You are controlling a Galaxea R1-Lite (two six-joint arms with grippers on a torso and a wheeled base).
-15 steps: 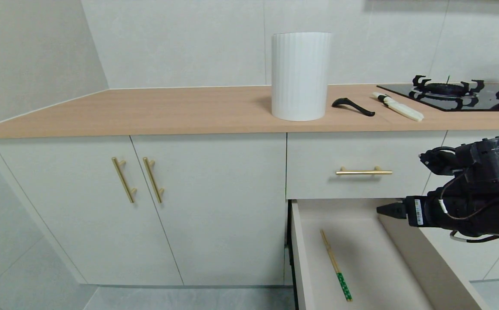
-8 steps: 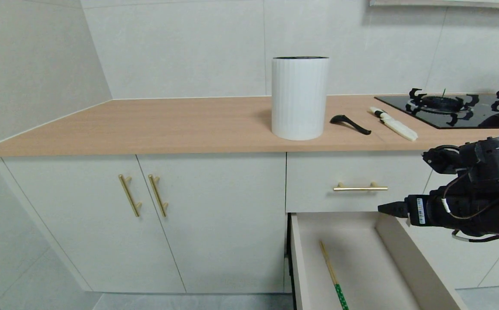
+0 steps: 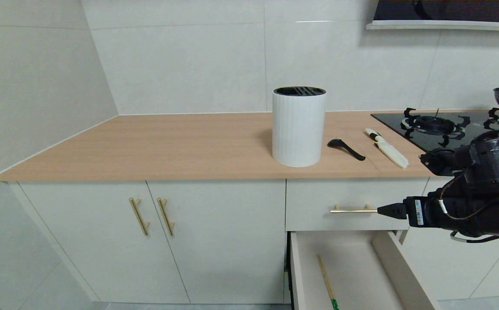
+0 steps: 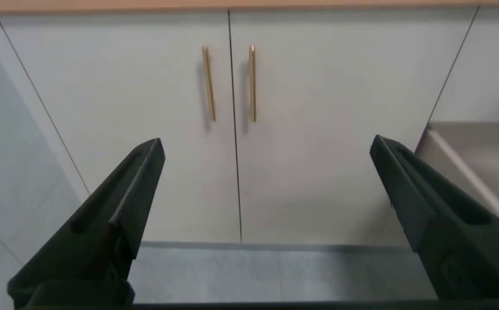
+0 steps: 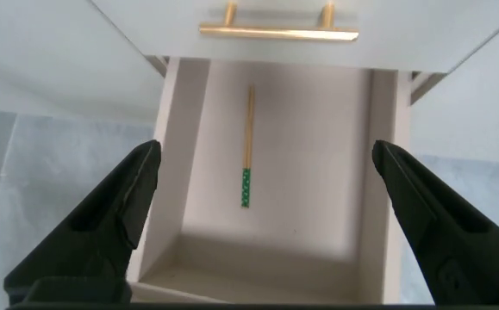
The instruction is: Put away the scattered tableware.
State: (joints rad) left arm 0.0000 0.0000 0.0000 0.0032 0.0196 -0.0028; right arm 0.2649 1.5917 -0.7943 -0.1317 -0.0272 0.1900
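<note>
Right tool (image 5: 264, 164) spread wide, empty, poised above open drawer (image 3: 387, 254) holding chopsticks (image 5: 247, 146); probably freed for next pickup. Black spoon (image 3: 346, 149) and knife (image 3: 386, 147) on tabletop (image 3: 167, 146) beside white knife block (image 3: 297, 127), not yet stowed. Left tool (image 4: 266, 155) spread, facing cabinet doors (image 4: 232, 129).

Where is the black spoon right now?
In the head view, the black spoon lies on the countertop, right of centre, between the white holder and the pale knife.

One white holder (image 3: 297, 127), one black spoon (image 3: 346, 149), one knife (image 3: 386, 147), one chopstick pair (image 5: 247, 146).
</note>
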